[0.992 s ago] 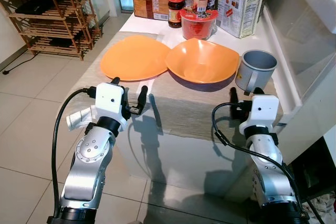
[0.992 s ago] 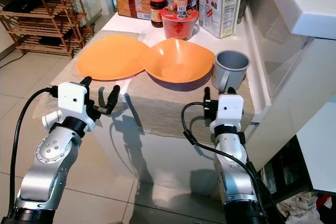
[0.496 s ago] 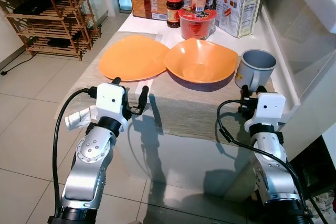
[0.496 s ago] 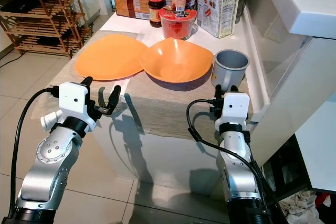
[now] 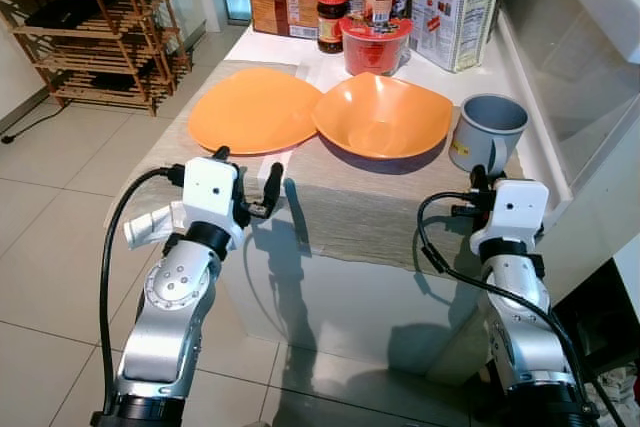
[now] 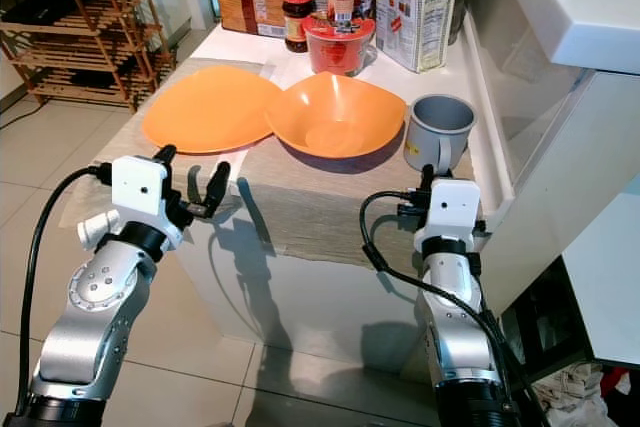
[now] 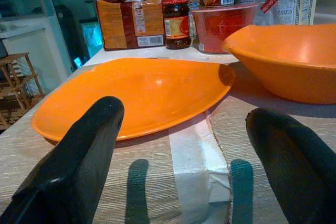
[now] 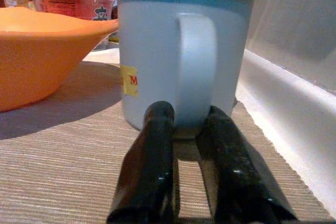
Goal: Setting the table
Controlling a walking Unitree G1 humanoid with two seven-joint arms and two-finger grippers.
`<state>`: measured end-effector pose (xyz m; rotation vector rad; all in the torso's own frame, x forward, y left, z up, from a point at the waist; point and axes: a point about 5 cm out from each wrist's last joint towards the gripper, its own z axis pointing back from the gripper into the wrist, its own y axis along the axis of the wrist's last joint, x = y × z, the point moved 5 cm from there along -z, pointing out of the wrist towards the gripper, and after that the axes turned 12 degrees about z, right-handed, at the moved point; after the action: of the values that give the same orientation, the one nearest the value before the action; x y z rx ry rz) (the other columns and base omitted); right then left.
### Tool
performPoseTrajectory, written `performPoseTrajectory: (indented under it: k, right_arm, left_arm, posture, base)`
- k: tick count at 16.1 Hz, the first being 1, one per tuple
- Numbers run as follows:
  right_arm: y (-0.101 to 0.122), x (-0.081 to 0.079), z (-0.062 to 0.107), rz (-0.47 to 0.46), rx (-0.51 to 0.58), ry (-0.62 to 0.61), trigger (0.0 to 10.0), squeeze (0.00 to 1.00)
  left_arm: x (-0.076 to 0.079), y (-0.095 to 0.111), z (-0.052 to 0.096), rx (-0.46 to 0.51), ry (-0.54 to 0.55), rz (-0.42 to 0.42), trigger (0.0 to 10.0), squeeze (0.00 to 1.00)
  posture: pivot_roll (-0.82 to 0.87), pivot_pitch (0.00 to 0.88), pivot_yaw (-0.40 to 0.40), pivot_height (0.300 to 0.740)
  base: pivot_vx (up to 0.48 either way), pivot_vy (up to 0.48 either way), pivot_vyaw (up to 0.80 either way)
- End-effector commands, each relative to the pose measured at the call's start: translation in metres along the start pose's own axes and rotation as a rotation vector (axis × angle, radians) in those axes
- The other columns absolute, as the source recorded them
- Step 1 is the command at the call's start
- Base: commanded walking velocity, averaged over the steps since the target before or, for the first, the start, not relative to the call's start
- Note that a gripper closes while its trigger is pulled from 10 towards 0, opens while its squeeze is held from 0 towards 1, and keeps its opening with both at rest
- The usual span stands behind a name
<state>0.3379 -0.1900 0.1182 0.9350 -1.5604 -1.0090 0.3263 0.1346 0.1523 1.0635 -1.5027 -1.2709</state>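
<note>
Reaching for the grey mug (image 8: pixel 178 51), standing on the counter (image 5: pixel 370 217) mat beside the orange bowl (image 5: pixel 380 117): your right hand (image 8: pixel 184 116), fingers narrowly parted, is at the handle. Straddle it squarely before closing. Left hand (image 7: pixel 184 145) is hovering wide open near the orange plate (image 7: pixel 136 90).
</note>
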Motion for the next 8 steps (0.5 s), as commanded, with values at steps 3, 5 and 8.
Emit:
performPoseTrajectory:
  k: [3,5,8]
  right_arm:
    - [0.002,0.002,0.0,0.014,0.012,-0.001,0.0,0.0]
    - [0.004,0.004,0.004,0.033,0.026,-0.001,0.0,0.0]
    - [0.014,0.009,0.009,0.07,0.077,-0.018,0.0,0.0]
  left_arm:
    - [0.001,0.003,-0.004,0.005,-0.008,-0.019,10.0,0.0]
    - [0.002,0.001,-0.005,0.003,-0.01,-0.017,10.0,0.0]
    - [0.004,0.0,-0.006,0.003,-0.016,-0.016,10.0,0.0]
  posture:
    - [0.0,0.003,0.045,0.74]
    - [-0.01,0.002,0.044,0.74]
    - [-0.01,0.003,0.045,0.74]
  base:
    - [0.0,0.0,0.0]
    - [0.0,0.0,0.0]
    - [0.0,0.0,0.0]
